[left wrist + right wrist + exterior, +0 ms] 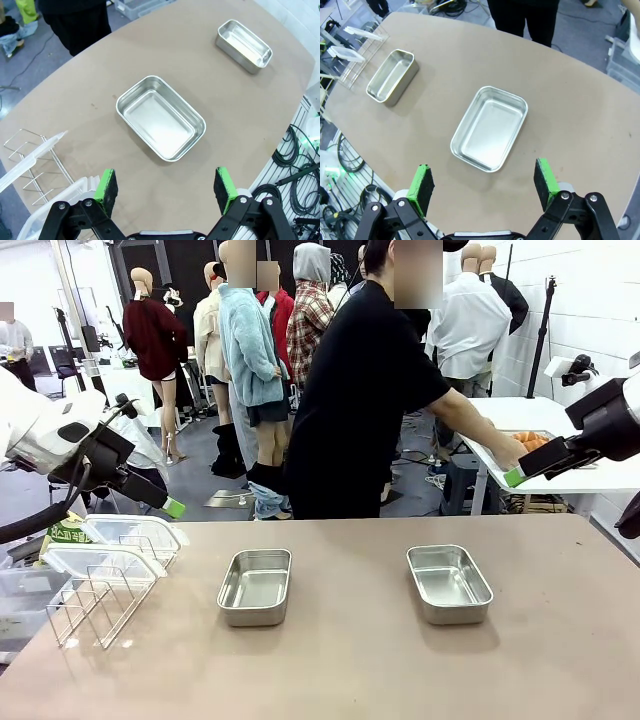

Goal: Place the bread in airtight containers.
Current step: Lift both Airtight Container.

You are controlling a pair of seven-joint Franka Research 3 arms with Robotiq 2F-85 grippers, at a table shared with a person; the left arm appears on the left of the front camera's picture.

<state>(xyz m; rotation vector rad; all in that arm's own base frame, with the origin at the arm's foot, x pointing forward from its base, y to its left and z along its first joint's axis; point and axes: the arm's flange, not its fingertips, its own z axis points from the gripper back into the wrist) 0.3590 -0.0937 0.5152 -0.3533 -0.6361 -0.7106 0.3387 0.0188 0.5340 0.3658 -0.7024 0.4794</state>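
Observation:
Two empty airtight containers, steel tubs without lids, stand on the brown table: the left one (255,585) and the right one (449,583). My left gripper (173,506) hovers high over the table's left side and is open, with the left tub (161,117) below its green pads and the other tub (244,42) farther off. My right gripper (515,477) hangs open at the right, above its tub (490,127), with the far tub (391,75) beyond. Small golden-orange lumps, likely the bread (530,439), lie on a side table behind; a person's hand (508,452) reaches to them.
A wire rack (95,605) at the table's left edge holds translucent lids (100,560), also seen as rack (35,165) and lids (357,37). The person in black (365,400) stands at the far edge, turned to the white side table (600,475). Cables (295,160) lie off the table's side.

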